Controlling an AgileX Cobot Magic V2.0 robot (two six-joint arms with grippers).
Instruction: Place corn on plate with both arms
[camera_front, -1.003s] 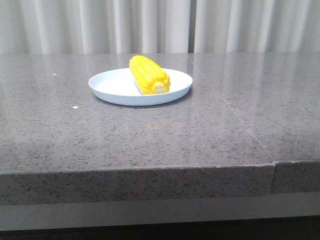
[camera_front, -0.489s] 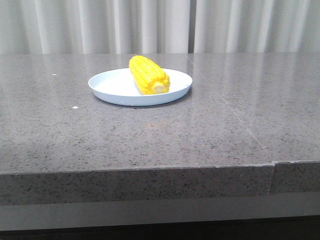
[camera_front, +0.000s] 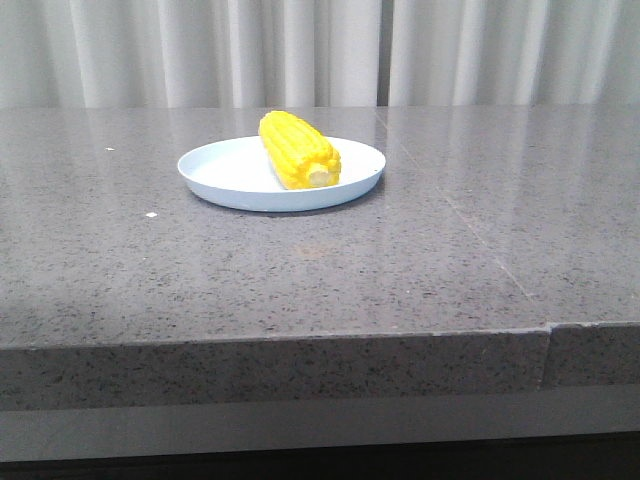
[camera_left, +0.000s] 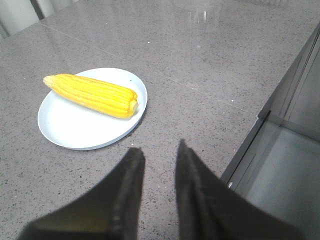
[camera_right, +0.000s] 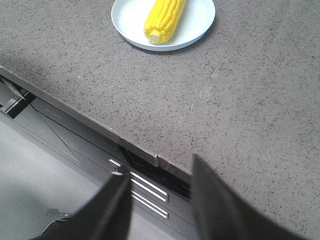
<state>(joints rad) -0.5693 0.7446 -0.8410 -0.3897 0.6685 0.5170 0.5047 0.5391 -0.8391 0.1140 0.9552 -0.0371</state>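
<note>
Grey speckled stone is forming the bench (camera_front: 300, 280), with pale pleated curtains (camera_front: 300, 50) hanging across the upper part of the front frame. A corn cob (camera_front: 298, 150) is lying on the pale-blue plate (camera_front: 215, 170), which is sitting in the upper centre of the front frame; the cob's pale cut end is pointing toward the camera and its body is resting inside the rim, right of the plate's centre. No arm is showing in the front frame. In the left wrist frame, the left gripper (camera_left: 157, 157) is hovering just short of the plate, its jaws standing narrowly apart and holding nothing. In the right wrist frame, the right gripper (camera_right: 160, 177) is hanging over the bench's front edge, well apart from the plate, its jaws standing wider and likewise empty. Judging from this arrangement, the placing step is appearing complete and the retreat is in hand; the next move is calling only for both arms to be parked clear of the plate without nudging it.
</note>
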